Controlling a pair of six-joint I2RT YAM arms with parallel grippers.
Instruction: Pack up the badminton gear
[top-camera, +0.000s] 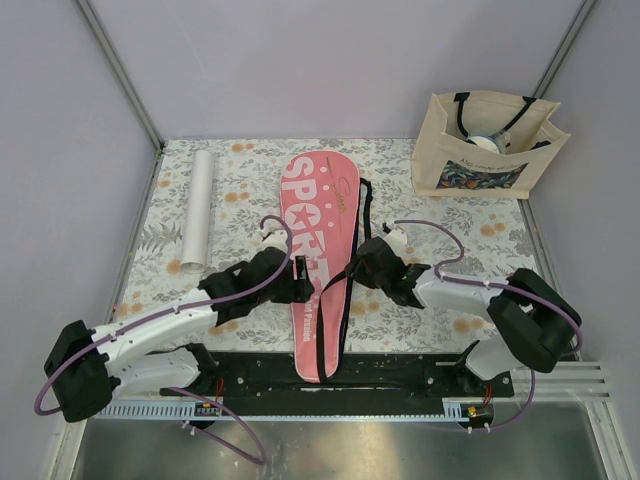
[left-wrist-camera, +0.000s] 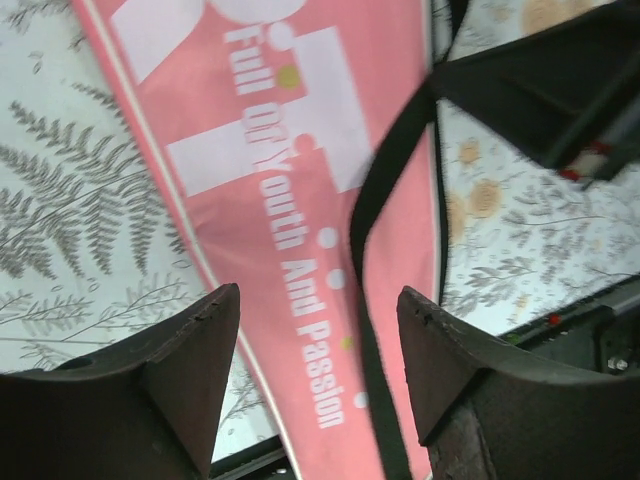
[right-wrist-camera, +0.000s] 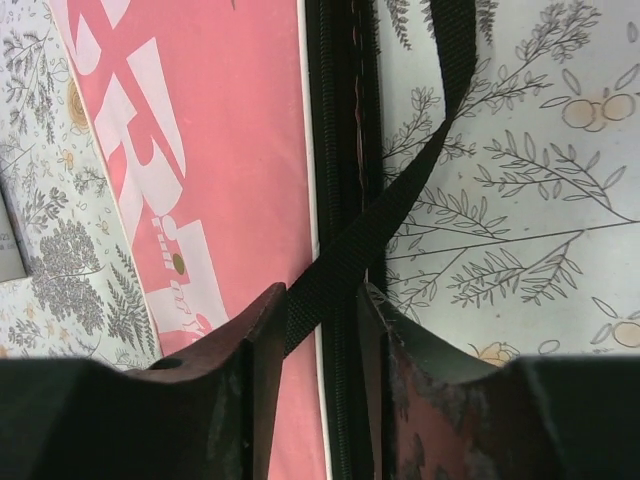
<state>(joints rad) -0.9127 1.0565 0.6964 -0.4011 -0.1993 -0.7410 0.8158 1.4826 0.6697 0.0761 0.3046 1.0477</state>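
Note:
The long pink racket cover (top-camera: 318, 240) lettered "SPORT" lies lengthwise in the middle of the table, its black strap (top-camera: 362, 215) along its right side. My left gripper (top-camera: 300, 281) is open and empty over the cover's left edge, with the pink cover (left-wrist-camera: 300, 200) under its jaws. My right gripper (top-camera: 352, 270) is at the cover's right edge. Its jaws stand a narrow gap apart astride the black zip edge (right-wrist-camera: 340, 150), and the strap (right-wrist-camera: 400, 200) crosses slantwise just beyond the tips. A white tube (top-camera: 199, 212) lies at the far left. No rackets show.
A beige tote bag (top-camera: 485, 150) with black straps stands open at the back right corner with a small round thing inside. The black base rail (top-camera: 330, 385) runs along the near edge. Grey walls close in the left, back and right sides.

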